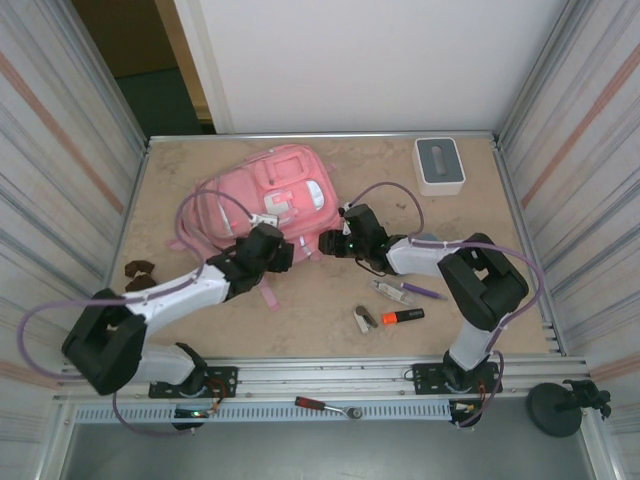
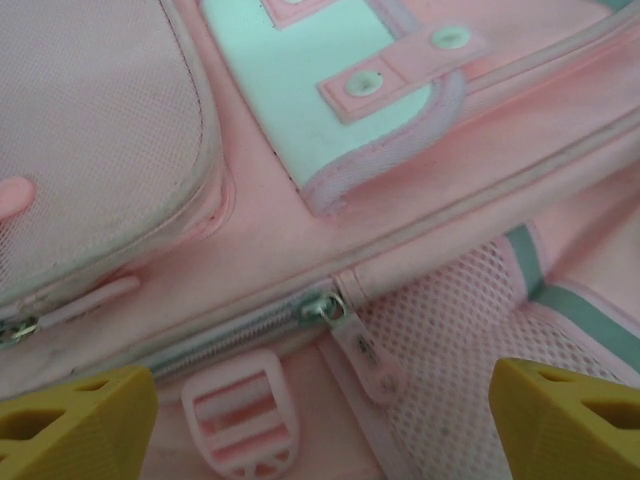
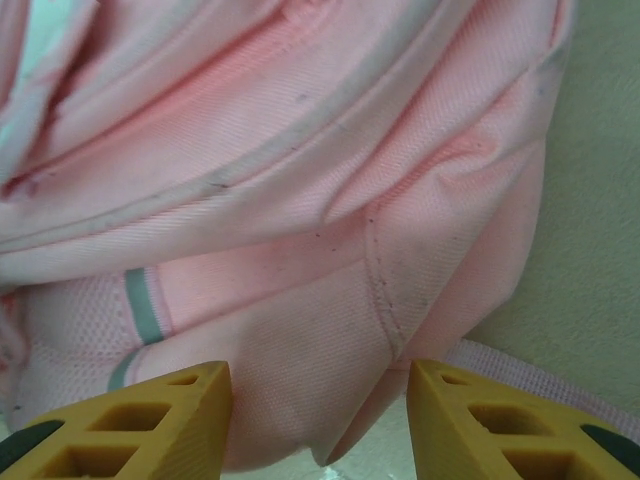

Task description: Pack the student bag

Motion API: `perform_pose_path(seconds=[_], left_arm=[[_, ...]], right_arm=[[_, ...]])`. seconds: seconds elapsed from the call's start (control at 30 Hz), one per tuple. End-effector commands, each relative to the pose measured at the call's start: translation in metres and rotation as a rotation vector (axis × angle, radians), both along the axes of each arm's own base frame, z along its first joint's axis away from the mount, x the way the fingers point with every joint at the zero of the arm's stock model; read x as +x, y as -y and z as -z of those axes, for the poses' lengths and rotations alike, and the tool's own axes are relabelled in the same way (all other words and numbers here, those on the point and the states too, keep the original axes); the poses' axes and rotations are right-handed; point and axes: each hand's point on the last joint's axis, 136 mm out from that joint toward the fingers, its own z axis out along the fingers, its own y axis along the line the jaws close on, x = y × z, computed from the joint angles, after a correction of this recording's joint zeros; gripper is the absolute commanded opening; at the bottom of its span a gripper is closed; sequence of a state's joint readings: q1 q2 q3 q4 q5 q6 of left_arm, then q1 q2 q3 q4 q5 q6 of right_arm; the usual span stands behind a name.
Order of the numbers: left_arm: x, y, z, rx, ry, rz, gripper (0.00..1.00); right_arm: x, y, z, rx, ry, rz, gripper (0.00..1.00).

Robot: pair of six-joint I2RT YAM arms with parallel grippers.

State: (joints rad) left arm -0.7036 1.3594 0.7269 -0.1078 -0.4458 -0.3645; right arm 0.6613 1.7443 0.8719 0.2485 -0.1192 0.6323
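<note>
On the tan table [image 1: 320,300], the student bag [image 1: 262,195] lay flat toward the back left, pockets facing up, and both arms had reached in to its near edge. The left gripper [image 1: 274,247] sat right over the bag's near side. The right gripper [image 1: 334,243] was pressed up at the near right corner, just beside the left one.

From the left wrist, the yellow fingers [image 2: 75,420] stood wide apart with nothing between them, and pink fabric lay close below. A closed zipper ran across there, its pull tab [image 2: 362,355] resting on the mesh pocket [image 2: 470,310], slightly right of midway between the fingers. A pink strap buckle [image 2: 242,412] lay just inside the left finger. Further up sat the white-trimmed pocket [image 2: 330,70] with its snap strap.

From the right wrist, the jaws were also spread, and that gripper [image 3: 320,420] gripped nothing. The bag's rounded corner [image 3: 420,230] bulged right in front of the finger gap, with bare table showing off to the right. Whether the fingertips touched the fabric, I could not tell.

Well apart from the bag, a white box with a grey top [image 1: 439,165] sat at the back right. An orange highlighter [image 1: 403,316] and a purple pen [image 1: 424,291] lay on the table by the right arm.
</note>
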Motion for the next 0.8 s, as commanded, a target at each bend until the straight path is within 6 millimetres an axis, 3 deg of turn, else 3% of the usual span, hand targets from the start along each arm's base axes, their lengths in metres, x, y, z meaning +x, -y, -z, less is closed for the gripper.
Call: perform_pose_path(seconds=[0.0,0.17,0.57,0.77], left_arm=[[0.011,-0.004,-0.001,0.106,0.010,-0.062,0.84],[0.019,0.006,0.013,0.240,-0.036,-0.037,0.78],[0.016,0.011,0.035,0.308,-0.101,-0.012,0.44],[0.009,0.008,0.039,0.295,-0.122,-0.018,0.40]], right_arm=[[0.008,-0.004,-0.007,0.026,0.029,0.028,0.48],[0.005,0.001,-0.006,0.021,0.029,0.032,0.48],[-0.001,0.007,-0.001,0.011,0.024,0.030,0.49],[-0.001,0.008,0.001,0.012,0.018,0.029,0.49]])
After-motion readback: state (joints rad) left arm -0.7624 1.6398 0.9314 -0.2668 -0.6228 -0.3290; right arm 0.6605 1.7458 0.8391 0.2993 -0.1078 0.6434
